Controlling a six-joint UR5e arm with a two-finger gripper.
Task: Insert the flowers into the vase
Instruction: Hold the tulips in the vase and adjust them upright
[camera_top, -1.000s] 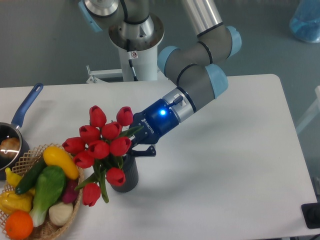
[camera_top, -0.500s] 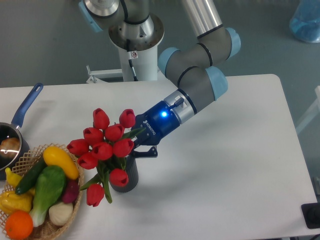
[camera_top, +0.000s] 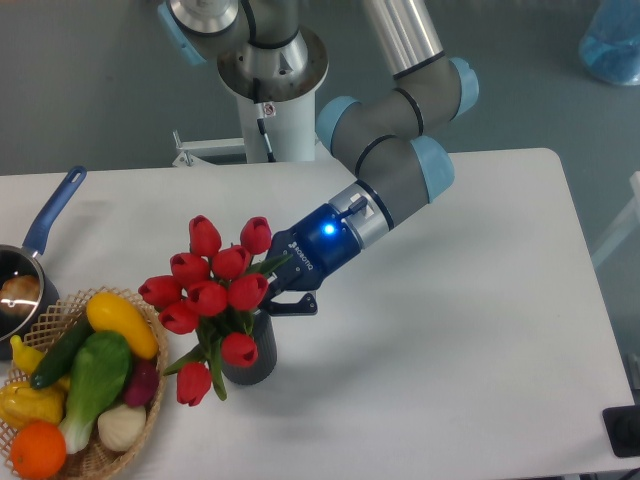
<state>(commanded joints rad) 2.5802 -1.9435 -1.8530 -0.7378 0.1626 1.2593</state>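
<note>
Gripping the flowers (camera_top: 215, 290) by their stems, the gripper (camera_top: 275, 290) is hovering just above the vase (camera_top: 255, 358). Seating looks underway; release seems next.

The gripper (camera_top: 268, 290) looks like hard navy and black plastic, a bit shiny, with a glowing blue ring behind it. Right in front of it, the flowers (camera_top: 215, 290) have smooth, waxy red buds. Just below it, the vase (camera_top: 255, 358) is dark grey, matt and ribbed. Farther out past the flowers, the basket (camera_top: 150, 420) is rough woven wicker. Under it all, the table (camera_top: 450, 350) is smooth, matt white.
</note>
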